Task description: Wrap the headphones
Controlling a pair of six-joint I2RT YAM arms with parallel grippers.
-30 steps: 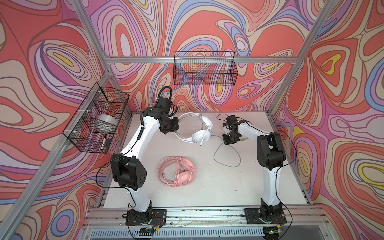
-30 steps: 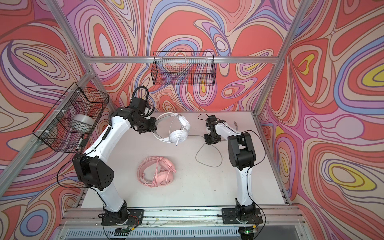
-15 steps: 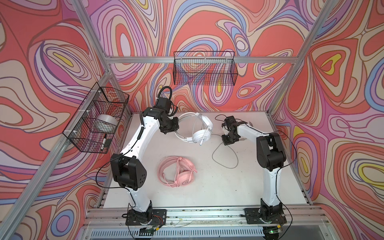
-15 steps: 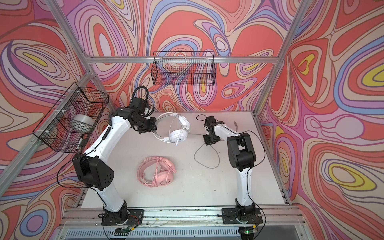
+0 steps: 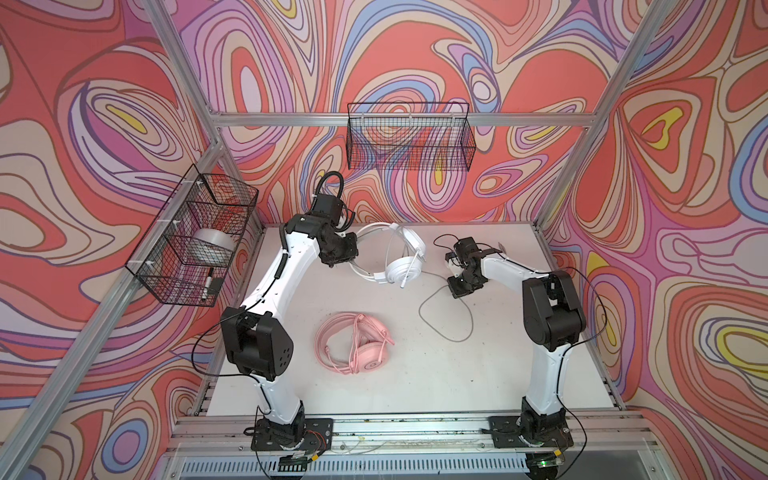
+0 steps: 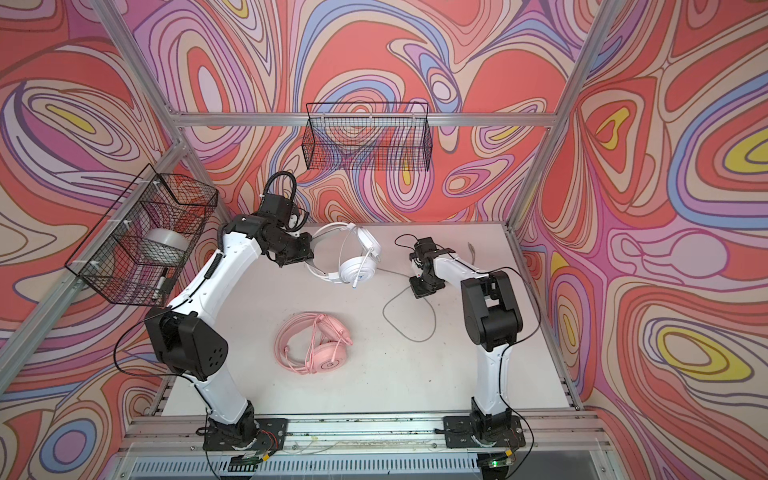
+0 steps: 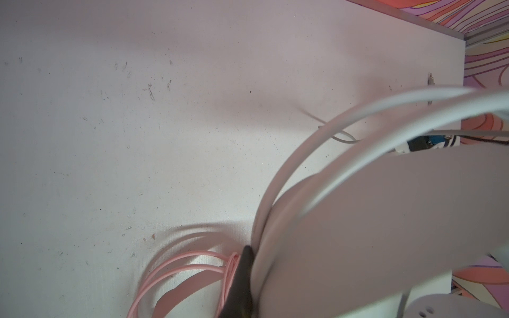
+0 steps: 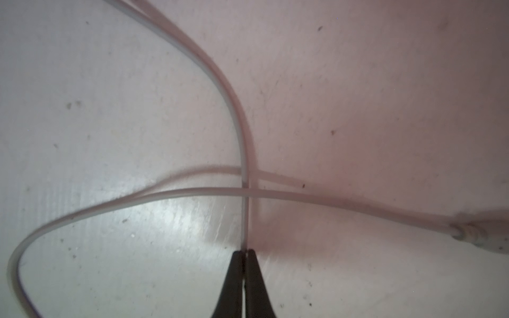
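White headset is held by its headband in left jaws, cable pinched in right jaws. Winding round the headband is likely needed next.

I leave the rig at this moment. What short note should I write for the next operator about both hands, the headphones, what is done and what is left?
Left hand: shut on the white headphones at the headband, holding them up near the table's back edge.
Right hand: shut on the white cable, low over the table.
Pink headphones: on the table in front, cable apparently wound around them; done.
Left: the white cable lies in a loose loop; wind it around the white headphones.
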